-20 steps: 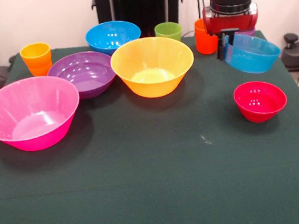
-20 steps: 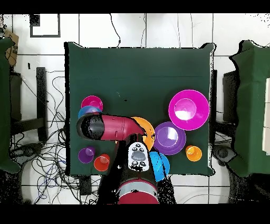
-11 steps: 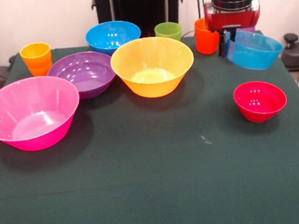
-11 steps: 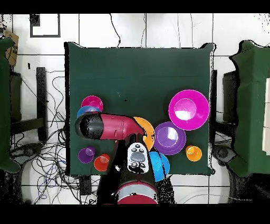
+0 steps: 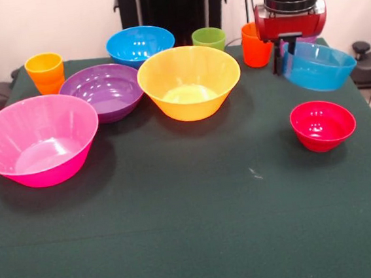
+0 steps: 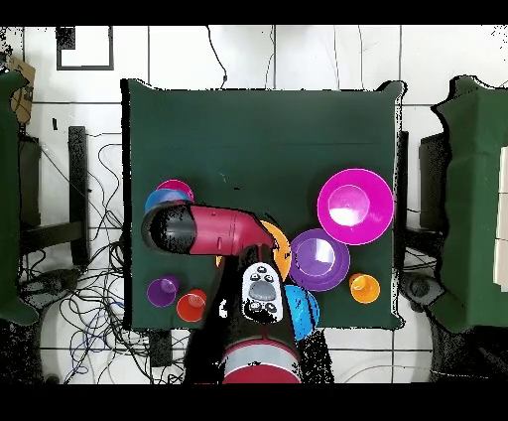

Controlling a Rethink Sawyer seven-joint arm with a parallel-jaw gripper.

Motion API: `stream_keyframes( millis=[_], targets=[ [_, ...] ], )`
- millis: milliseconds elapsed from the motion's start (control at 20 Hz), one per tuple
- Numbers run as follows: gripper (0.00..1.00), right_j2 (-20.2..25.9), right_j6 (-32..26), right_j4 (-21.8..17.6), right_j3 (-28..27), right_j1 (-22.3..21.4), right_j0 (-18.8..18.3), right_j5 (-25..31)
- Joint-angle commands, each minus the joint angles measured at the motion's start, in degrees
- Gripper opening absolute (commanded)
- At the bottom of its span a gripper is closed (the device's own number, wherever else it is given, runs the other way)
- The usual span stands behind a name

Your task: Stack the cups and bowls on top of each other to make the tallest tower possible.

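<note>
My gripper (image 5: 283,62) is shut on the rim of the small light-blue bowl (image 5: 320,65) and holds it tilted above the table's right rear corner. From overhead the arm (image 6: 198,228) covers most of that bowl (image 6: 155,201). Just below it sits the small red bowl (image 5: 322,124). The large orange bowl (image 5: 190,81) stands mid-table, with the purple bowl (image 5: 102,91) and large pink bowl (image 5: 35,139) to its left and the blue bowl (image 5: 139,45) behind. Yellow-orange cup (image 5: 45,72), green cup (image 5: 209,38) and red-orange cup (image 5: 254,45) line the back. The purple cup (image 6: 163,290) shows whole only overhead. No tower shows.
The dark green cloth table (image 5: 194,230) reaches its right edge just past the red bowl. The red-orange cup stands close to the left of my gripper. A black stand (image 5: 171,5) rises behind the table.
My gripper has carried the light-blue bowl slightly to the right in the front view. Everything else has stayed put.
</note>
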Motion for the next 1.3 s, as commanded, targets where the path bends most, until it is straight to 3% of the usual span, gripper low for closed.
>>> stream_keyframes(
  millis=[50, 750, 1300],
  targets=[
    [0.0, 4.25, 3.73, -0.45, -4.34, 2.8, -1.61, 5.48],
    [0.0, 5.83, 0.6, -0.9, -11.23, 3.86, -3.89, 12.56],
    [0.0, 5.38, -1.7, -3.83, -17.46, 7.28, -5.16, 14.5]
  ],
)
